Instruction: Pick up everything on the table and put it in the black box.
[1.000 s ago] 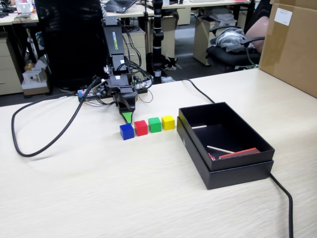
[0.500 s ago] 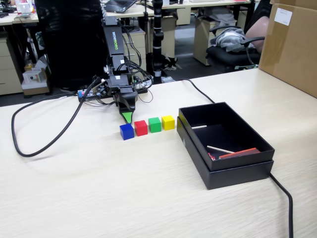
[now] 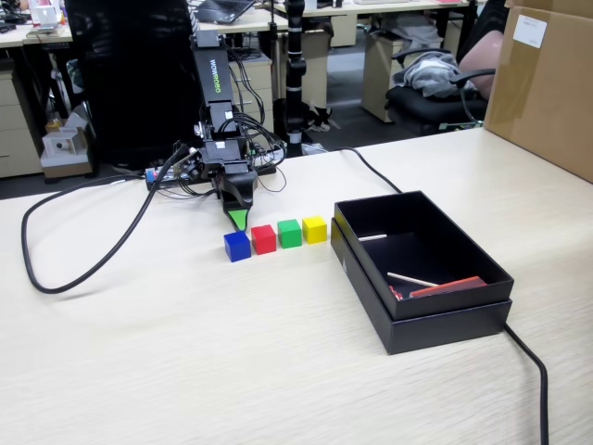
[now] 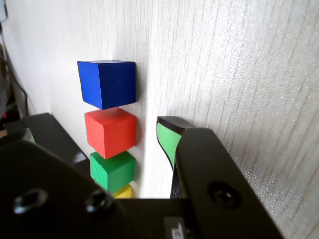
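Four glossy cubes (image 3: 275, 235) beside matte black box (image 3: 422, 269); tool (image 3: 238, 220) opening unclear.

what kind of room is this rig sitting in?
Most likely an open office. Behind the pale wood desk holding the arm stand more desks with drawer units, an office chair with clothes dumped on it, and a large brown carton.

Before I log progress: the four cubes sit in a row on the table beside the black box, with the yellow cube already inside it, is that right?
Not quite: the yellow cube is not in the black box. The fixed view shows it on the table, at the row's end nearest the box, next to the green cube. All four cubes are outside the box.
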{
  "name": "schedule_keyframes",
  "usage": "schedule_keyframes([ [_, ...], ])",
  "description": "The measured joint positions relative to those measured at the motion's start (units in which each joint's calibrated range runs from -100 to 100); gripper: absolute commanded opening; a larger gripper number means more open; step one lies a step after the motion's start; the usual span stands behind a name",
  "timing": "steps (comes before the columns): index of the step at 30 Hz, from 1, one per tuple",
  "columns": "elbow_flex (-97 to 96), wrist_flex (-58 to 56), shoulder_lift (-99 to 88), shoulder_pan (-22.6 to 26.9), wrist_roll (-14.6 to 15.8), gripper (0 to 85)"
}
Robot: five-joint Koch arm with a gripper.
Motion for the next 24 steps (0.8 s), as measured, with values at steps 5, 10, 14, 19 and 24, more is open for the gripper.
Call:
schedule_keyframes([
  [5,0.0,0.0,0.0,0.0,0.0,48.3],
  [10,0.0,0.0,0.0,0.0,0.0,47.7],
  [14,0.0,0.0,0.0,-0.2,0.05,47.5],
  [19,0.18,0.0,0.0,-0.54,0.24,47.3],
  [24,5.2,-7.74,0.13,-1.9,0.24,47.3],
])
